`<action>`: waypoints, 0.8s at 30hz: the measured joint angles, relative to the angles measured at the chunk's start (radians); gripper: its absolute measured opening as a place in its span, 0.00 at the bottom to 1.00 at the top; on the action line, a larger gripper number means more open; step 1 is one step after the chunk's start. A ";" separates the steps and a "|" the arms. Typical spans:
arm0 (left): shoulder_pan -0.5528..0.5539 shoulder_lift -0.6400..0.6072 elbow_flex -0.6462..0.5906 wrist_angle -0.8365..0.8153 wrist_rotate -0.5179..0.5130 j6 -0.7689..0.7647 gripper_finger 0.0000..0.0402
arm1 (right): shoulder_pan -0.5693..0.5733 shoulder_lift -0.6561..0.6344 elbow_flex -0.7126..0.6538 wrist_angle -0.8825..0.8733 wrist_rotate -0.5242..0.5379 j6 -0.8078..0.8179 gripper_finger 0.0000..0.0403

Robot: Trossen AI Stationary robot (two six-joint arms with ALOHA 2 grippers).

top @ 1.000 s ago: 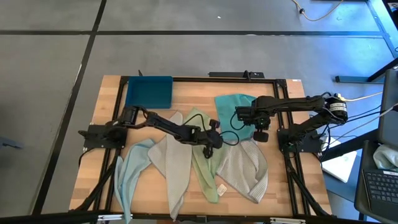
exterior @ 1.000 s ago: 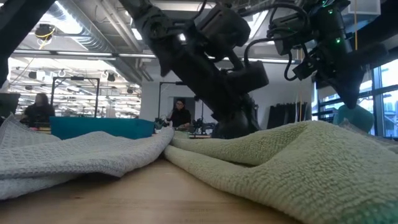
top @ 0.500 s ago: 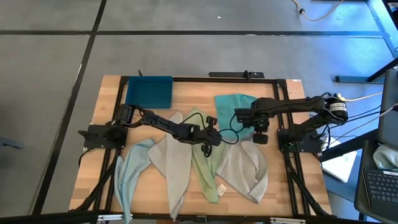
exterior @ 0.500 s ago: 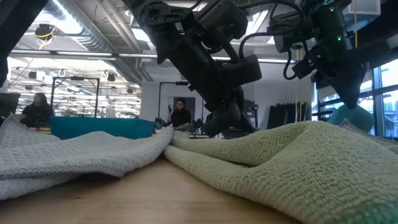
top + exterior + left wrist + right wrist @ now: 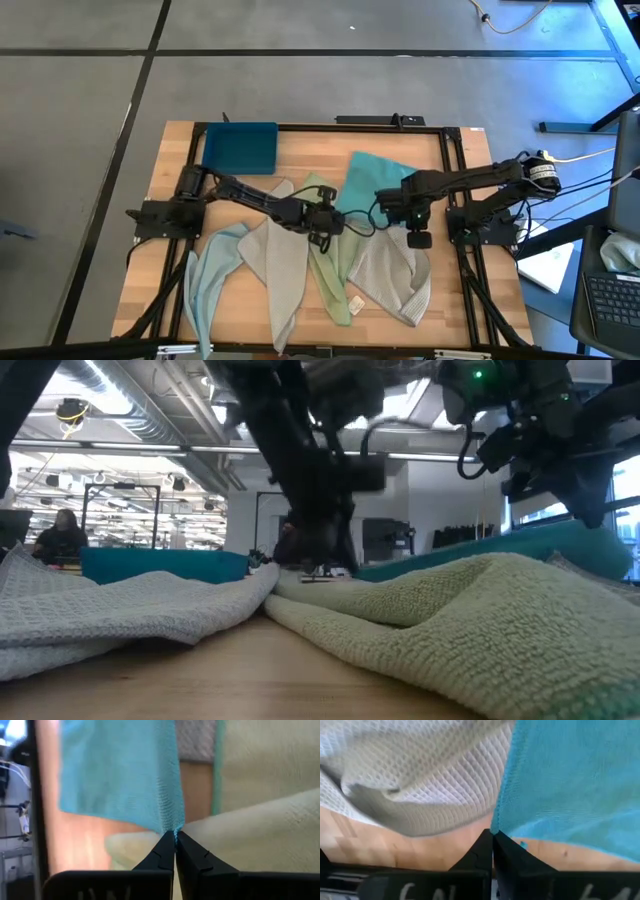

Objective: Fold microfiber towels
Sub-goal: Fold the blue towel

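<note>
High view shows the teal towel (image 5: 372,178), bunched half a second ago, now stretched flat between both hands. Left hand (image 5: 322,224) and right hand (image 5: 412,217) each pinch a near corner, fingers closed on cloth. Judgement: folding can begin.

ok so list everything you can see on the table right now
teal towel: 1, teal, far middle of the table, stretched between both tools
pale green towel: 1, pale green, centre, running to the near edge
light grey towels: 2, one left of centre, one right of centre
pale blue towel: 1, near left
tray: 1, dark blue, far left corner
table: 1, light wood, black frame
left tool: shut on a teal towel corner
right tool: shut on another teal corner
</note>
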 joint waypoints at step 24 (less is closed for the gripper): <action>0.264 -0.018 -0.001 0.304 0.175 0.188 0.00 | -0.115 0.000 -0.045 -0.053 0.549 0.055 0.02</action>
